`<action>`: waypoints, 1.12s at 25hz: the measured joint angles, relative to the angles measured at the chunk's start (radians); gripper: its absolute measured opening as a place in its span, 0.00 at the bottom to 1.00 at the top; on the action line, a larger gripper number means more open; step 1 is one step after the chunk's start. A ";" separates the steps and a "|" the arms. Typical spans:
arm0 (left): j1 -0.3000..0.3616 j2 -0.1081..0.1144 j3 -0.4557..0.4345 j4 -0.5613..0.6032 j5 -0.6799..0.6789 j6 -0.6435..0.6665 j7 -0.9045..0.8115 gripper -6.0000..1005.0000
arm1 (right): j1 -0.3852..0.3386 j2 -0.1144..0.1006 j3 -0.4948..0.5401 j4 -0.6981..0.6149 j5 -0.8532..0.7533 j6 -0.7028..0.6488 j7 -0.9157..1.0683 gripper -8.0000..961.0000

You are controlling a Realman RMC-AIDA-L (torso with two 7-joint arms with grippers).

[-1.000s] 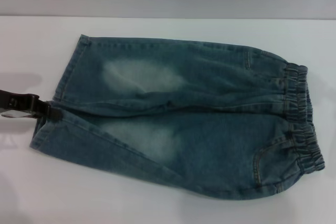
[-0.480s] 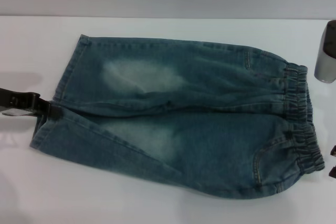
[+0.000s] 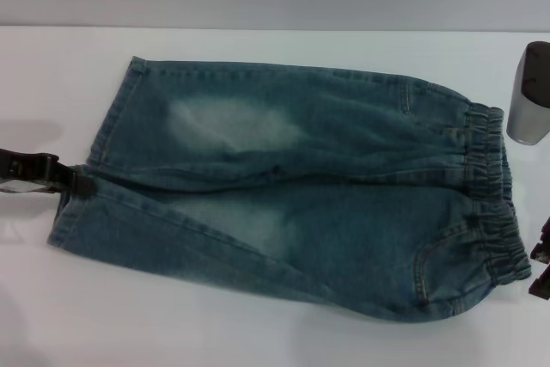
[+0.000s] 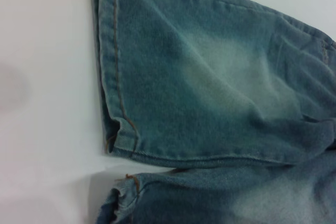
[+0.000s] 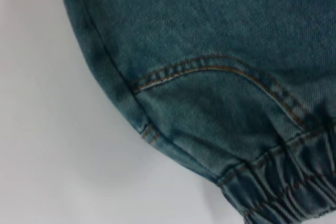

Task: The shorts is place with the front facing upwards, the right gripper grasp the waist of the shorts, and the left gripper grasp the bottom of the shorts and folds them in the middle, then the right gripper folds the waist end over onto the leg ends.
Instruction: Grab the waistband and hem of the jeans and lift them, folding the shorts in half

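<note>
**Shorts flat on the worktop, a tool at each end**

On the left side we see the left tool (image 3: 76, 183) low over the white worktop (image 3: 258, 333). Its black tip touches the bottom of the shorts (image 3: 86, 169), at the gap between the two leg hems. Its fingers are clenched on the cloth.

Going to the right from this tool, the shorts (image 3: 301, 195) lie spread flat with the front side up. Both legs have pale faded patches, and the curved pocket seam (image 5: 210, 69) with tan thread shows near the far end. In the left wrist view the stitched hem (image 4: 113, 66) of one leg bends and gapes open at its lower corner, and the second leg's hem begins just beside it.

The waist of the shorts (image 3: 494, 204) is the puckered elastic band at the right end. The right tool (image 3: 541, 268) is just beside this band, at the edge of the head view; only two black finger parts show, with a gap between them, so the tool is released and holds nothing. Its grey cylindrical wrist (image 3: 528, 92) stands beyond the band, apart from the cloth.
</note>
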State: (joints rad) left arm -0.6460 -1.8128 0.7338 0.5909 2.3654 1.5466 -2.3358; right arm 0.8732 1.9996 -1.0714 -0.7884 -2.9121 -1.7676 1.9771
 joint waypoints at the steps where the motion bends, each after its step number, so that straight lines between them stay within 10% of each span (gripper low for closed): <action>1: -0.001 0.000 0.003 0.001 0.000 0.000 -0.001 0.05 | -0.002 0.002 0.002 0.000 0.001 0.001 -0.004 0.49; 28: -0.006 -0.005 0.009 -0.005 0.002 -0.015 -0.001 0.05 | -0.036 0.001 0.074 -0.061 0.117 0.011 -0.078 0.40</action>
State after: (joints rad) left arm -0.6523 -1.8173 0.7425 0.5859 2.3671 1.5315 -2.3365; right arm 0.8372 2.0011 -0.9971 -0.8492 -2.7955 -1.7562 1.8990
